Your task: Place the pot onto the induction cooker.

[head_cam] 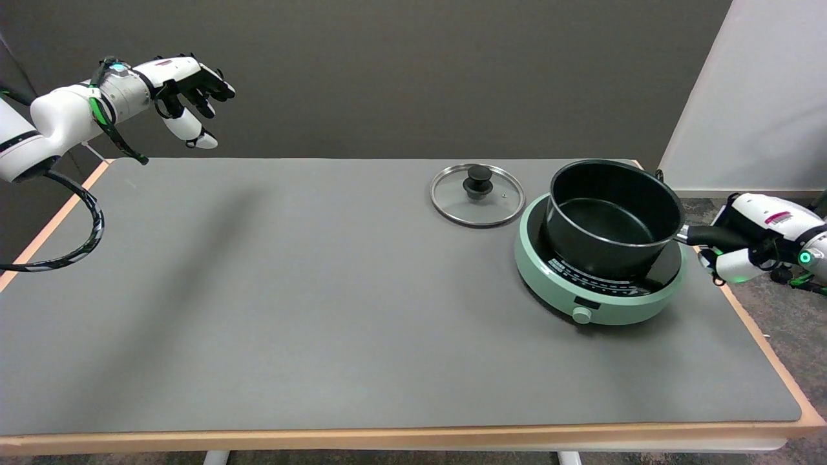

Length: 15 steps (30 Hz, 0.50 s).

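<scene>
We see the right hand gripping the handle of the round black pot on the mint cooker; glass lid at 10 o'clock.

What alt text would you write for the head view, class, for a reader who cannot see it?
The robot's right hand holds a black pot by its handle over a green induction cooker on a grey table. A glass lid lies beside the cooker.
</scene>
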Each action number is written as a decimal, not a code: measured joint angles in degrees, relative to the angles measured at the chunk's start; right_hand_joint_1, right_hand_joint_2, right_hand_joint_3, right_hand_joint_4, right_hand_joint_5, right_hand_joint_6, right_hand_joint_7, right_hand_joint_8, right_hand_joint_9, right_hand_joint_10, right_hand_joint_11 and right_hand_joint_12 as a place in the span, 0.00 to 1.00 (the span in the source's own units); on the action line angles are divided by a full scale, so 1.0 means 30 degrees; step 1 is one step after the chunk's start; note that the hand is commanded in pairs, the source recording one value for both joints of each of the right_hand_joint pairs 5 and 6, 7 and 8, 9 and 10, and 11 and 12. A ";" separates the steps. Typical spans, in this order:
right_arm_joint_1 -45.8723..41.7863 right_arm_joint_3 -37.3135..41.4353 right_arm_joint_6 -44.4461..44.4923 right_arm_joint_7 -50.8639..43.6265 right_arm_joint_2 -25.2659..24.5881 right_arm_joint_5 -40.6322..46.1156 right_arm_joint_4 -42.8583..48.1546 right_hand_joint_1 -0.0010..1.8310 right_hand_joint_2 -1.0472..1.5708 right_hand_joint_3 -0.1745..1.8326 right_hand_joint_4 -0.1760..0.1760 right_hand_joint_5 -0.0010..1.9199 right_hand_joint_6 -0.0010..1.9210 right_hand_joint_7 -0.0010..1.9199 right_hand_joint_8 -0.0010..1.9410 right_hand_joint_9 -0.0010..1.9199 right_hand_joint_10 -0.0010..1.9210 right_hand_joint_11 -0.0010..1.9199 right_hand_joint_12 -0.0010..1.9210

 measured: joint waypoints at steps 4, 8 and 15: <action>0.0003 0.0005 -0.0024 -0.0018 -0.0049 -0.0104 0.0112 0.59 0.44 1.00 0.56 0.52 0.52 0.52 0.52 0.52 0.52 0.52 0.52; -0.0024 0.0104 -0.0143 -0.0038 -0.0106 -0.0479 0.0337 0.59 0.36 1.00 0.59 0.44 0.44 0.44 0.43 0.44 0.44 0.44 0.44; -0.0107 0.0396 -0.0369 -0.0060 -0.0231 -0.1113 0.0816 0.61 0.18 1.00 0.40 0.04 0.04 0.04 0.04 0.04 0.04 0.04 0.04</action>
